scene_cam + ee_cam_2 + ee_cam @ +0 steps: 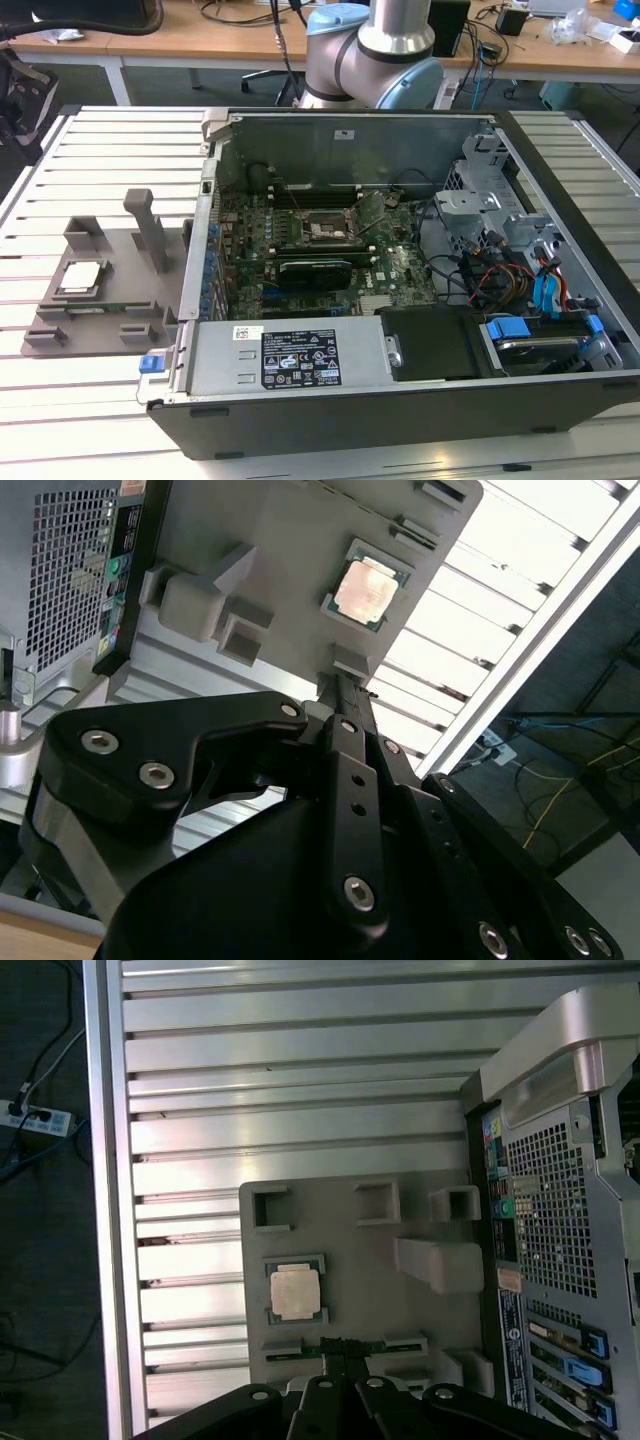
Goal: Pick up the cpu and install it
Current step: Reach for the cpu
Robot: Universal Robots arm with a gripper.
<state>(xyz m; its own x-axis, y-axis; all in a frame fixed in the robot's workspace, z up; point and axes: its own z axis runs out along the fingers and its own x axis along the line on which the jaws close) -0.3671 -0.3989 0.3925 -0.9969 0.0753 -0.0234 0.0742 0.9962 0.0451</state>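
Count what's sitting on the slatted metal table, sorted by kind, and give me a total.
chip: 1
grey holder tray: 1
open computer case: 1
Total: 3

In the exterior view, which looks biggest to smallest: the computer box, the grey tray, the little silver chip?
1. Open black metal computer case
2. Flat grey plastic holder tray
3. Small square silver-topped cpu, lying on that tray
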